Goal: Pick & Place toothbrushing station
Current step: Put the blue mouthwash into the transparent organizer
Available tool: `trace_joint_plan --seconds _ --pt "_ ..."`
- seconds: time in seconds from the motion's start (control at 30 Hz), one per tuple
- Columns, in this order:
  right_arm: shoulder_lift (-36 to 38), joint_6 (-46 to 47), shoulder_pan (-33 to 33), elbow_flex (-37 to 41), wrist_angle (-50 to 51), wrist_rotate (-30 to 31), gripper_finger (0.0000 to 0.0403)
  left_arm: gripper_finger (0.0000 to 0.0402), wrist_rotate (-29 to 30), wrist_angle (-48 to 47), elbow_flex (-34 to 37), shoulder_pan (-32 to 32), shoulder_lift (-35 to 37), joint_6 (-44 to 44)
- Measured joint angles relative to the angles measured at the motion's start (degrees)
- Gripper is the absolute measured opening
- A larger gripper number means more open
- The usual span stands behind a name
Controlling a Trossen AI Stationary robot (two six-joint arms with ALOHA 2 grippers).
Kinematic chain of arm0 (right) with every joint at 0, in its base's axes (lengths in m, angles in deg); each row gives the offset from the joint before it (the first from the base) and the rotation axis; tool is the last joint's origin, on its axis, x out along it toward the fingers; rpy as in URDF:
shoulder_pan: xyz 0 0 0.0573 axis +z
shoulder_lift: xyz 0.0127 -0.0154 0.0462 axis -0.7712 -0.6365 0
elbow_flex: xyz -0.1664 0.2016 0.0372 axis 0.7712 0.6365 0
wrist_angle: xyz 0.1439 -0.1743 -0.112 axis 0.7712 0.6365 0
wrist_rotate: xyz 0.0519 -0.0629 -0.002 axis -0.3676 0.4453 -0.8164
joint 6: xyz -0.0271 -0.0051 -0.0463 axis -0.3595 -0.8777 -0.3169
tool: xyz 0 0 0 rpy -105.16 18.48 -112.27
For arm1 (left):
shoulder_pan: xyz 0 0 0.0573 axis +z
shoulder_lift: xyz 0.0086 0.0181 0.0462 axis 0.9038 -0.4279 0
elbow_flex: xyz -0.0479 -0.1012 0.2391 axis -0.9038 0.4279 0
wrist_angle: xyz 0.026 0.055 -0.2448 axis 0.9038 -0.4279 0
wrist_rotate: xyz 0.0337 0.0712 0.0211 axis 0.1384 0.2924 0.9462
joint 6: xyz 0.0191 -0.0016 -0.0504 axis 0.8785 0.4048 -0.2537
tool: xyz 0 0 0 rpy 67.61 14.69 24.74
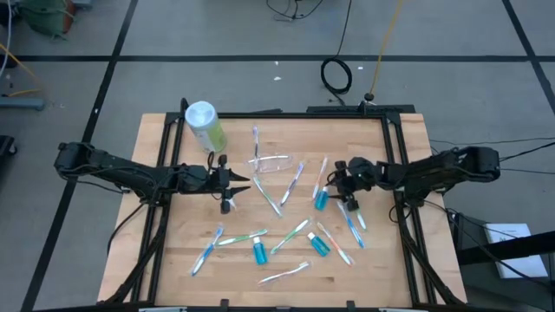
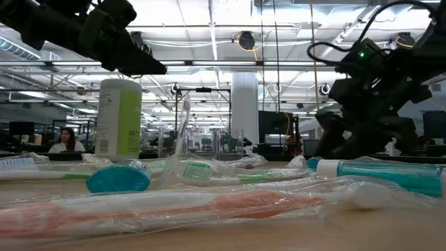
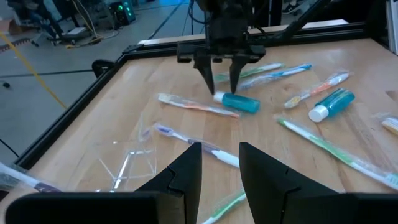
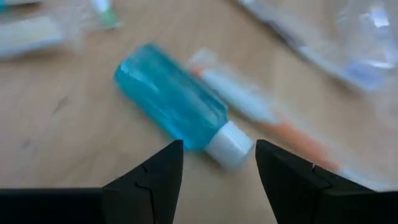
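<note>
Nearest us, the right gripper (image 4: 217,165) hung with fingers (image 4: 152,174) partly open, holding nothing, just above a blue white-capped tube (image 4: 177,106) on the counter (image 1: 173,251). The left gripper (image 3: 221,165) hovered partly open and empty near the clear holder (image 1: 270,162), which lay among scattered toothbrushes (image 1: 206,250).

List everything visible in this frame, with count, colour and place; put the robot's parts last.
Table: one, light wood, dark frame.
Canister: one, green with white lid, far left part of the table.
Clear holder: one, transparent, lying at far centre.
Toothbrushes: roughly a dozen, blue, green, white and orange, wrapped, scattered over the table.
Blue tubes: three, white caps; one by the right gripper, two nearer the front.
Person: one, far background in the low view.
Left gripper: jaws apart, empty, left of centre.
Right gripper: jaws open, over a blue tube.
</note>
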State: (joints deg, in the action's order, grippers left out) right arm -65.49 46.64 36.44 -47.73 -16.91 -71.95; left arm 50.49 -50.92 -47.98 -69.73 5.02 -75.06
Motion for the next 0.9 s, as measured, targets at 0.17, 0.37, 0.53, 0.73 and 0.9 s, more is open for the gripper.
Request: trace_joint_plan --seconds 0.17,0.37,0.53,0.73,0.9 --pt "-3.0 -1.4 0.5 -0.1 -0.5 -1.6 0.0196 0.0113 0.0 0.5 0.0 0.0 0.0 -0.2" --pt "-3.5 -1.0 2.4 -0.1 -1.5 -1.2 0.0196 0.0113 0.0 0.9 0.0 0.0 0.0 -0.3" --pt "-3.5 -1.0 3.4 -0.1 -2.0 -1.3 0.0196 0.0113 0.0 0.9 0.0 0.0 0.0 0.3" --pt "-3.5 -1.2 4.0 0.0 -1.9 -1.5 0.0163 0.0113 0.0 0.9 0.0 0.0 0.0 -0.1" --pt "-3.6 -2.0 4.0 0.0 -3.0 -0.1 0.0115 0.0113 0.0 0.9 0.0 0.0 0.0 -0.1"
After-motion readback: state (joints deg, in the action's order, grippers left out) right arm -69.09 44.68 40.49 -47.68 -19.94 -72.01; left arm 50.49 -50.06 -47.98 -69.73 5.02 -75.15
